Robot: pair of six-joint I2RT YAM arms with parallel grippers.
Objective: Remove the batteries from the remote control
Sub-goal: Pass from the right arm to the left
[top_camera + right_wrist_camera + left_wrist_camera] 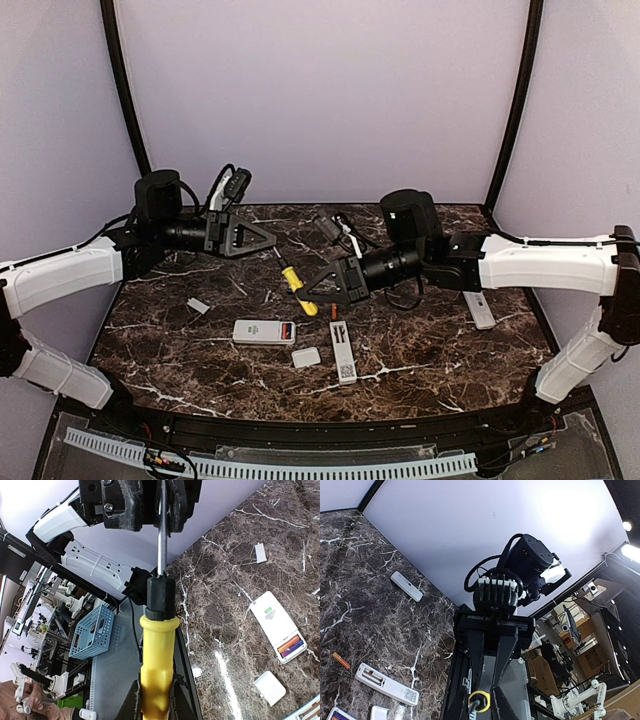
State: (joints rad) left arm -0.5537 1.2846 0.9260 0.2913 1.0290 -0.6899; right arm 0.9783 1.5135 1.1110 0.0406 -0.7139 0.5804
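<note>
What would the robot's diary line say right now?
right claw: holds screwdriver by yellow handle | left claw: around its shaft | batteries: two in open remote

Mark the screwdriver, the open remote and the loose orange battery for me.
screwdriver (157,665), right wrist view, yellow handle.
open remote (274,624), right wrist view, white body.
loose orange battery (341,660), left wrist view, mid-length.

Dark brown marble-patterned tabletop (440,350) with white veins, backed by pale lilac walls (320,90). The screwdriver (293,279) has a yellow handle, a black collar and a silver shaft; the left tool (272,238) and right tool (310,290) are black, on white arms (60,275). The white remote (258,331) shows orange and blue batteries (291,646).
</note>
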